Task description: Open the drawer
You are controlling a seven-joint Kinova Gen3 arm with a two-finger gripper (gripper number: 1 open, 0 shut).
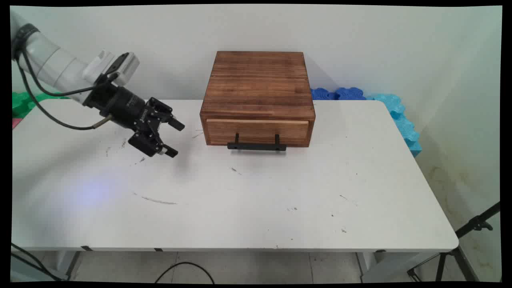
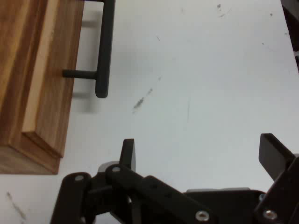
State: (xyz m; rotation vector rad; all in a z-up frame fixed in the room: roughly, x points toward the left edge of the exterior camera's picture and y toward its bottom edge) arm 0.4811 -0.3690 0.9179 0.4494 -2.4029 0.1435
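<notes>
Wooden drawer box sitting at worktop's far edge, black handle facing forward, claw hovering beside it, fingers apart, holding nothing.

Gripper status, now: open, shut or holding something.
Gripper: open, holding nothing, above the white table to the left of the wooden drawer box, clear of its black handle.

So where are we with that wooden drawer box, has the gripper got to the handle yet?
Not yet. Done so far: the gripper is well above the table, left of the wooden box, fingers open and holding nothing. In hand: it points toward the box front, with the black handle in the hand view ahead of it, well apart. Left: the drawer sits flush in the box, and the handle is untouched.
</notes>
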